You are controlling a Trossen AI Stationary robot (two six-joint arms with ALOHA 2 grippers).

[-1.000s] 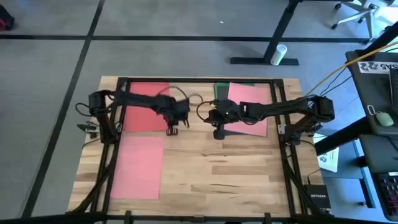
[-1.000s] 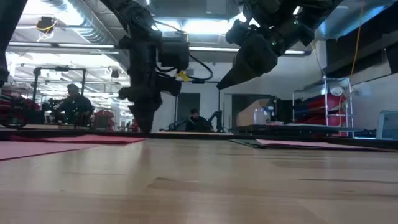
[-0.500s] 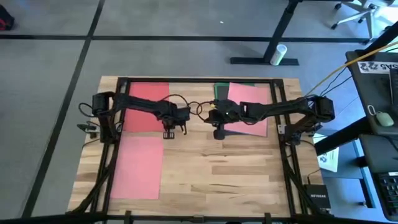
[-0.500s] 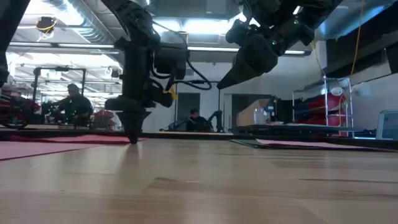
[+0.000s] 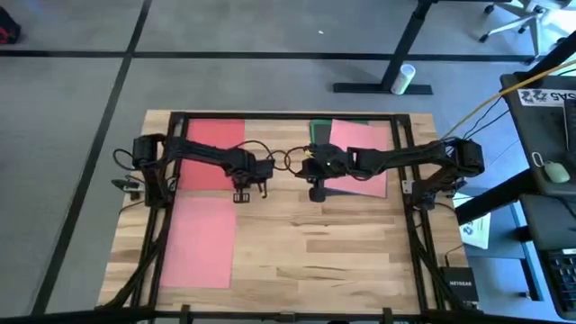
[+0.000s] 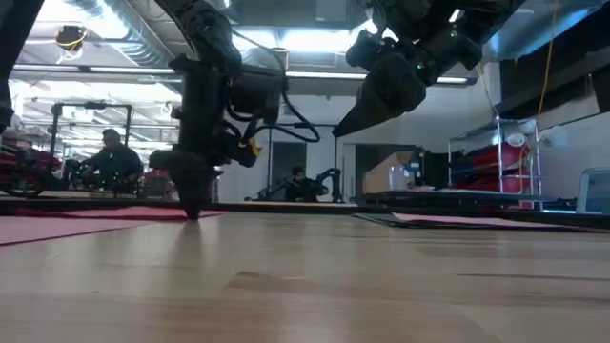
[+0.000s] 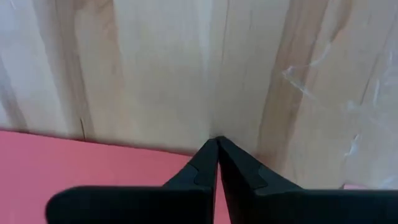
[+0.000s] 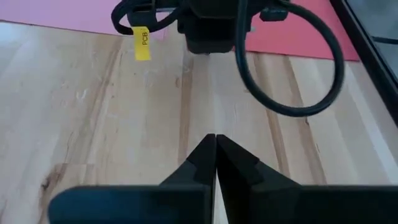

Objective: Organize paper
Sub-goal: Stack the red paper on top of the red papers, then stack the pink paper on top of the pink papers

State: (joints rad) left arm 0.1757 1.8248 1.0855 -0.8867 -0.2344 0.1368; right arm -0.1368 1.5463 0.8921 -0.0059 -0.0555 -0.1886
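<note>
"Red sheet (image 5: pixel 211 153) at the table's (image 5: pixel 342 252) back left, is that where you are?" asks my colleague.

"Yes. A second ago I had the left gripper (image 5: pixel 241 194) farther in toward the middle and off the wood. I've pulled it back and dropped it, so its tip (image 6: pixel 191 211) now stands at that sheet's near corner. In the wrist view its fingers (image 7: pixel 199 171) are pressed together right on the red edge (image 7: pixel 93 162)."

"Do you have the paper?"

"I can't tell. The fingers look closed with no gap, and nothing shows lifted between them. My guess is that I'm pinning or nudging the corner, not pinching it."

"And the right arm?"

"No change. The right gripper (image 5: pixel 317 193) hangs clear above the boards near the middle, its fingers (image 8: pixel 199 165) together and empty, just beside the pink sheet (image 5: pixel 360 157) that lies over a green one (image 5: pixel 317 130) at the back right."

"So what's left?"

"Nearly everything, I reckon. A lighter pink sheet (image 5: pixel 198 241) lies along the left edge toward the front, and the two groups sit well apart. The contact only means that gathering can begin."
</note>
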